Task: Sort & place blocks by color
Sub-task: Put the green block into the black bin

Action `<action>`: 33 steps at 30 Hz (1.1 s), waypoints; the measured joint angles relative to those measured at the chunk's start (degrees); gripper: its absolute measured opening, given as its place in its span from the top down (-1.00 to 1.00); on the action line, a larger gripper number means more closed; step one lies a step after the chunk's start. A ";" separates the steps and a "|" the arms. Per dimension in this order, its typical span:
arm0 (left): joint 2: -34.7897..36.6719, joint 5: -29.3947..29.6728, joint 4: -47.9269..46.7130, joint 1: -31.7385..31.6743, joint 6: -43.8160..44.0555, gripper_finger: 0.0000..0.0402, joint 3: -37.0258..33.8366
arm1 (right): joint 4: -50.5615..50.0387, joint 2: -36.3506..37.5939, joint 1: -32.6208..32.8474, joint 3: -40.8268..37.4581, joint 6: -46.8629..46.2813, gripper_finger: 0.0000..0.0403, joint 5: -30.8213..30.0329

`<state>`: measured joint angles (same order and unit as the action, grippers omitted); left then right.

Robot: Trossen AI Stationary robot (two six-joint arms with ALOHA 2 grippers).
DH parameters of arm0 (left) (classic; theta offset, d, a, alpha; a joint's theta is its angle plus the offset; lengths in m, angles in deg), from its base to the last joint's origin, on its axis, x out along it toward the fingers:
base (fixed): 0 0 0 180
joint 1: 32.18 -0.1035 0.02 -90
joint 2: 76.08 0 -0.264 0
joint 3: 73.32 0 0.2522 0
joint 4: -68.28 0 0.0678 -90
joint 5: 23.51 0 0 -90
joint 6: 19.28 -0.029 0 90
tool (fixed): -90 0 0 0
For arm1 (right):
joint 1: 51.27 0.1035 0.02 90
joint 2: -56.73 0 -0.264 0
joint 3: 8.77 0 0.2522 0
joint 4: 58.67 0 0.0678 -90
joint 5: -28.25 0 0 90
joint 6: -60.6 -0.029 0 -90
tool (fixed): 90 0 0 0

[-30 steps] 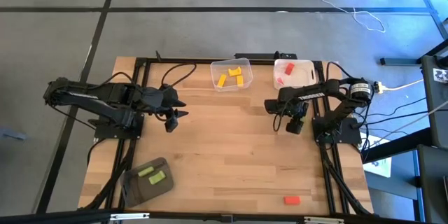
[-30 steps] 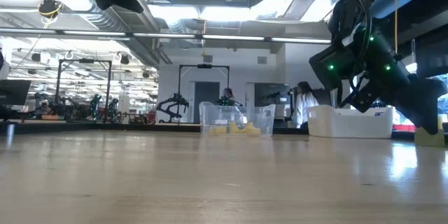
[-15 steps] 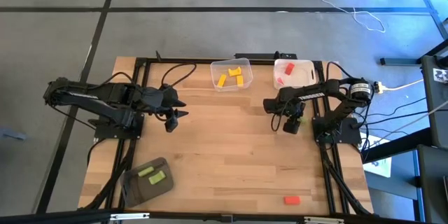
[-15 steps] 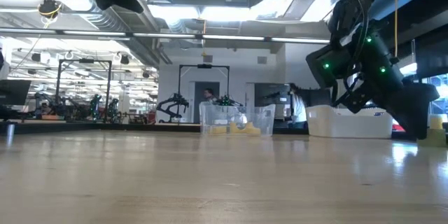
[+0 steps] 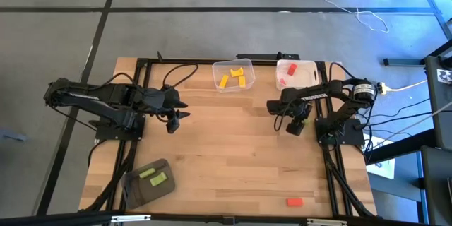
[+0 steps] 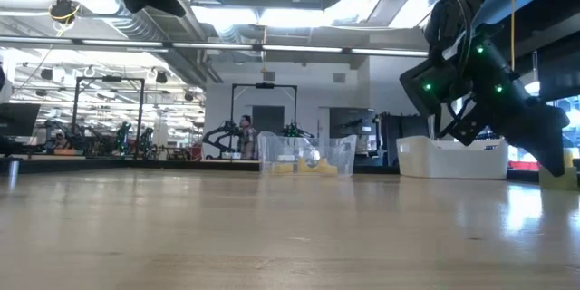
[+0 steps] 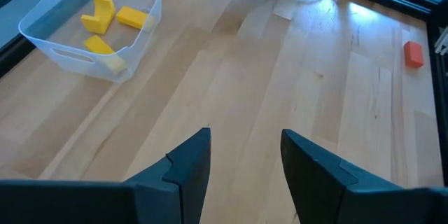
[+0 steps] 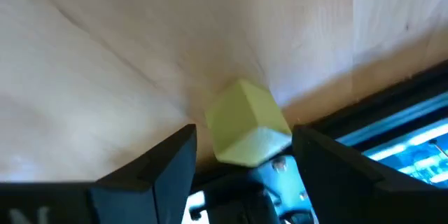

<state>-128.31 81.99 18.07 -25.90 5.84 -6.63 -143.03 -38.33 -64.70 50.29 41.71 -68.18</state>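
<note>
My right gripper [image 8: 245, 147] is open around a light green block [image 8: 246, 122], not yet gripping it. Its dark grey tray [image 5: 134, 183] sits at seven o'clock, far across the table [image 5: 233, 148], so a shaky hold could drop it. My left gripper [image 7: 241, 157] waits, fingers apart.

Even overhead light fills the scene; the wooden table [image 5: 233, 155] reads evenly lit, with only faint shadows under the arms. In the low view, ceiling light strips [image 6: 272, 18] glare white and the near tabletop blurs. The right wrist view is soft and out of focus.
</note>
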 joint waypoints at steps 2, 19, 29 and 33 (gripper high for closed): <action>0.00 0.00 0.00 0.00 0.00 0.19 0.00 | 1.62 0.00 0.00 -0.47 -0.52 -0.17 0.01; 0.00 0.00 0.02 0.00 0.04 0.19 0.00 | 2.02 0.00 0.00 -1.75 -16.62 -0.17 0.04; 0.00 0.00 0.00 0.00 0.07 0.19 0.00 | 1.75 0.00 0.00 -1.68 -6.07 -0.17 1.31; 0.00 0.00 0.00 0.00 -0.04 0.19 0.00 | -0.25 -0.02 0.48 -0.47 3.31 -0.17 1.94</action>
<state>-128.31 81.99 18.07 -25.90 5.80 -6.63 -143.27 -38.35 -64.22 49.82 45.02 -66.25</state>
